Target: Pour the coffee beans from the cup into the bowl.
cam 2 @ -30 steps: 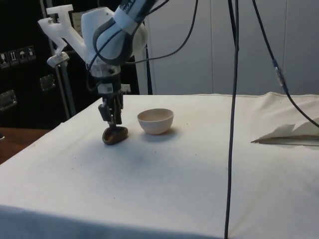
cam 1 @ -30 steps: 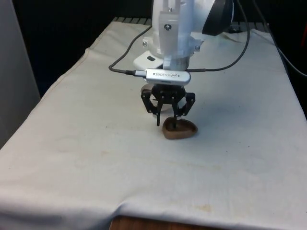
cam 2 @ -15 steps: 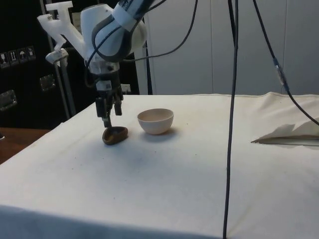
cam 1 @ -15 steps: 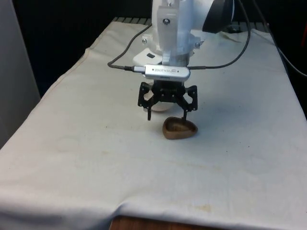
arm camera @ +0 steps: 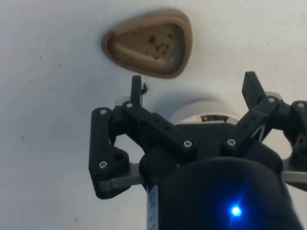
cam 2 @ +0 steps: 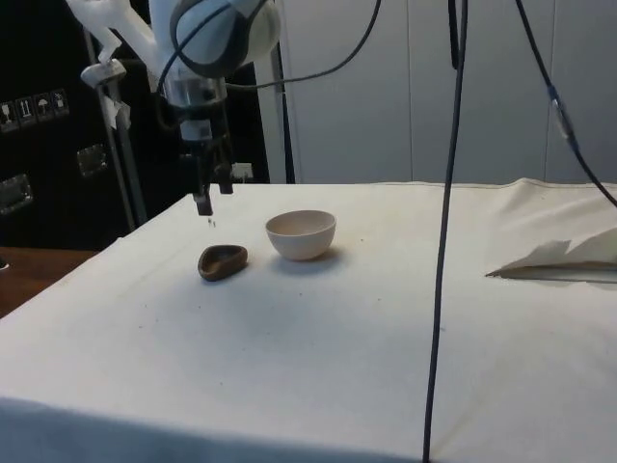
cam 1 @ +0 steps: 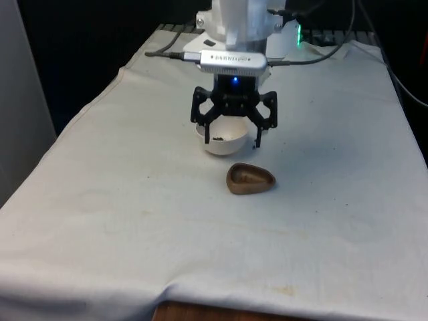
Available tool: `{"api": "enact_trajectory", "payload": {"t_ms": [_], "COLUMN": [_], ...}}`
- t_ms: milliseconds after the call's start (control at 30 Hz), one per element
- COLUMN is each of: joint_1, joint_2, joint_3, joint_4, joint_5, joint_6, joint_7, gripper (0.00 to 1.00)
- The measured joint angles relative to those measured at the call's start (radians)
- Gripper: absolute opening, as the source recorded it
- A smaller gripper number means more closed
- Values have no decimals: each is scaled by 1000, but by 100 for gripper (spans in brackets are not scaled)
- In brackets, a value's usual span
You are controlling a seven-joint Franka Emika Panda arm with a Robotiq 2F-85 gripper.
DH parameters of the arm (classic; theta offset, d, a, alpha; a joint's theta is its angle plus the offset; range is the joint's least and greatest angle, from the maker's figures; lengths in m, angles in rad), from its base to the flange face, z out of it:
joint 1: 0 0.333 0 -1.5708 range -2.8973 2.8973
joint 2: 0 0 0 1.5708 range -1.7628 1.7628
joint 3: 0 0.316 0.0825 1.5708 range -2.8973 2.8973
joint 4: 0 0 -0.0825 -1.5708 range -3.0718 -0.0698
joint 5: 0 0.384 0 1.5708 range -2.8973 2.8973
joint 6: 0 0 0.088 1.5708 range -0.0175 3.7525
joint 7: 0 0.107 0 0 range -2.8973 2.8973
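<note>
Two dishes on your counter: a brown cup, upright with a few beans inside, just beside a white bowl. Your hand hangs above them, fingers spread, holding nothing.

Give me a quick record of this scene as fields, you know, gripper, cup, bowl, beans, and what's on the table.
gripper: open, empty, raised above the table, over the bowl in the front view
cup: brown, teardrop-shaped, upright on the cloth, a few dark specks inside in the wrist view
bowl: pale, upright, beside the cup, apart from it
beans: some dark ones in the bowl
table: white cloth
</note>
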Motion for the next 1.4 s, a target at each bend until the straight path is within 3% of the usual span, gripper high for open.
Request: {"api": "enact_trajectory", "payload": {"t_ms": [467,1067,1400], "joint_1": [0,0,0], "joint_2": [-97,-279,-346], "joint_3": [-2,-18,-24], "joint_4": [-50,-209,-267], "joint_5": [-1,22,40], "joint_6": [-47,-47,-46], "joint_7": [-18,-68,-92], "gripper": [100,100,100]}}
